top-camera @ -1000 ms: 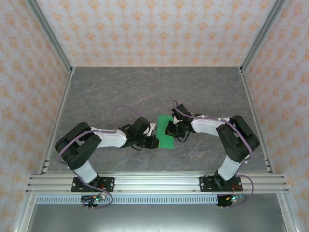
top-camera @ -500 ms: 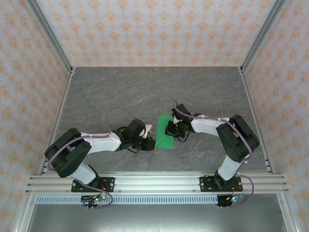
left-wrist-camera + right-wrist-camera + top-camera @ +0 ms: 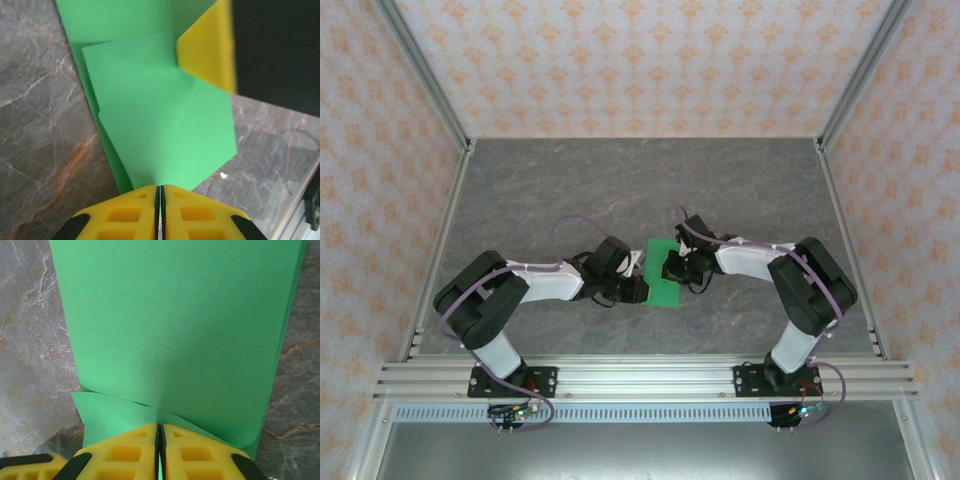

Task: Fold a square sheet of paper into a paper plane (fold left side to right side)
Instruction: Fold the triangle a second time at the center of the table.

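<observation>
The left claw point(image 3: 638, 290) pinches the left edge of the square sheet of paper point(image 3: 664, 293), lying half-folded mid-tabletop point(image 3: 570, 190), while the right claw point(image 3: 670, 268) pinches its right side; a fold seems under way, and next calls for aligning edges, then pressing 1 crease.

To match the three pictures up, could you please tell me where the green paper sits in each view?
Top external: green paper at the centre of the grey marbled table.
Left wrist: green paper in the middle, from the top edge down to the left gripper.
Right wrist: green paper across the centre, from the top edge down to the right gripper.
Shared landmark: that grey marbled table around it.
</observation>
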Available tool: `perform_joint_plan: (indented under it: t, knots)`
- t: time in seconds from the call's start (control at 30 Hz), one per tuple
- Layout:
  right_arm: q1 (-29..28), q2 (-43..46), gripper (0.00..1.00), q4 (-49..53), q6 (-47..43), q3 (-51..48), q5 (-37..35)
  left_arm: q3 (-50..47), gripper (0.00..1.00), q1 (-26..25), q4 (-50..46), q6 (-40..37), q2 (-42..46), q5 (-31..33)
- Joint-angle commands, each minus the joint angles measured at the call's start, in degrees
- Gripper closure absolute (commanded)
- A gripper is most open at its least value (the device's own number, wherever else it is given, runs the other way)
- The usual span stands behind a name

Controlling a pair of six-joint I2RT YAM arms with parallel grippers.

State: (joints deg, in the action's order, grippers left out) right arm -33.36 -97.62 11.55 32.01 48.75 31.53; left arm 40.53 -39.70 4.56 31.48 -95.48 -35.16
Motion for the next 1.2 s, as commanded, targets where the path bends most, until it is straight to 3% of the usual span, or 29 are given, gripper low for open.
perform_joint_plan:
  t: [0.0, 0.43, 0.77, 1.17]
  knots:
    - [-0.3, -1.48, 0.87, 4.63, -1.26, -1.29, -3.08, 0.38, 0.89, 0.24, 0.94, -0.55, -0.92, -0.7]
    - [-2.3, 8.67, 0.89, 4.14, -2.21, -2.51, -2.46, -2.4, 0.9, 0.15, -1.58, -0.56, -1.56, 3.2]
    - [-6.95, 4.32, 0.92, 2.88, -0.92, -0.73, -1.65, -1.96, 0.9, 0.11, -3.07, -0.55, -1.55, 5.01]
    - [-7.49, 3.09, 0.92, 2.88, -1.2, 0.4, -1.28, -1.26, 0.91, -0.36, -4.11, -0.55, -1.82, 5.93]
